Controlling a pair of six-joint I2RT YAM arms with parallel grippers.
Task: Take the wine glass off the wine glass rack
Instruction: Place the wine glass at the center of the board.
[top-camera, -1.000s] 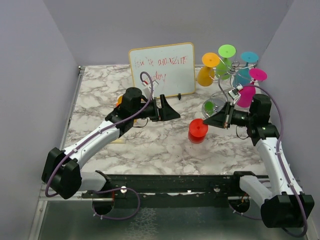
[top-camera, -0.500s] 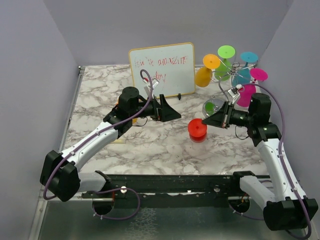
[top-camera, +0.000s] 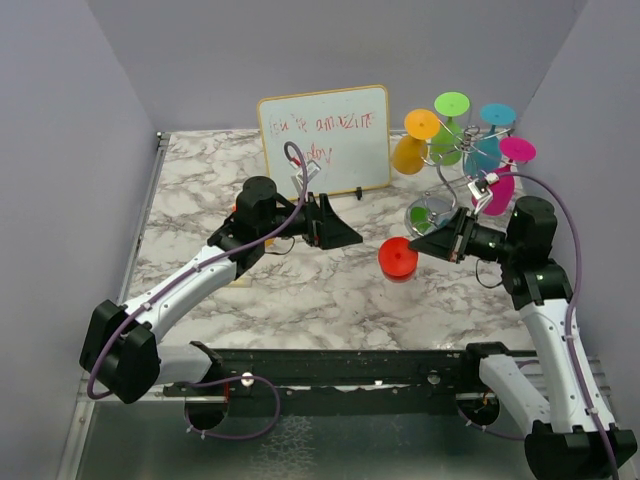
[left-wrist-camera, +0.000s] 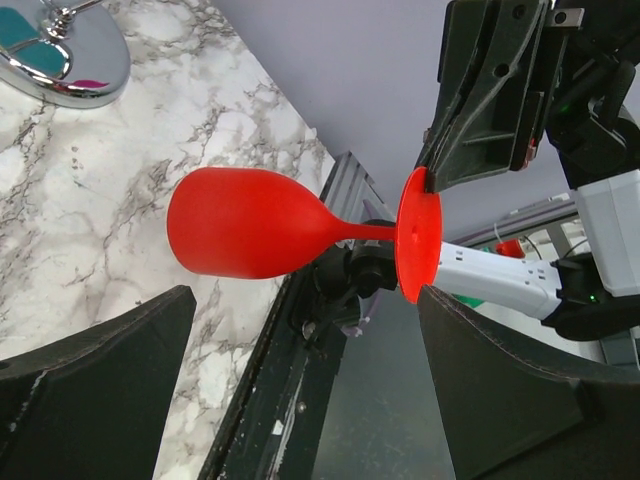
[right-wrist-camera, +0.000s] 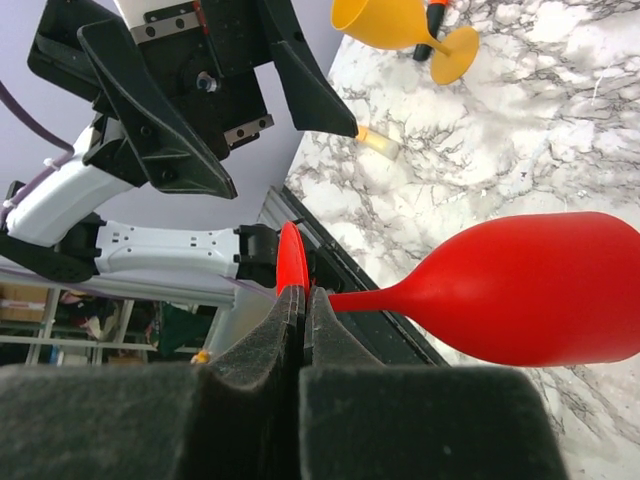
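Red wine glass off the wine glass rack, foot uppermost over the marble table, just in front of the rack's round base; right gripper closed on the rim of the foot, its pads pinching the disc edge-on. Left gripper faces the glass from the opposite side, jaws spread wide and empty; hanging glasses in several colours occupy the rack, beside the whiteboard.

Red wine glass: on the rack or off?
Off: right tool pinches the red wine glass by its foot, apart from the rack.
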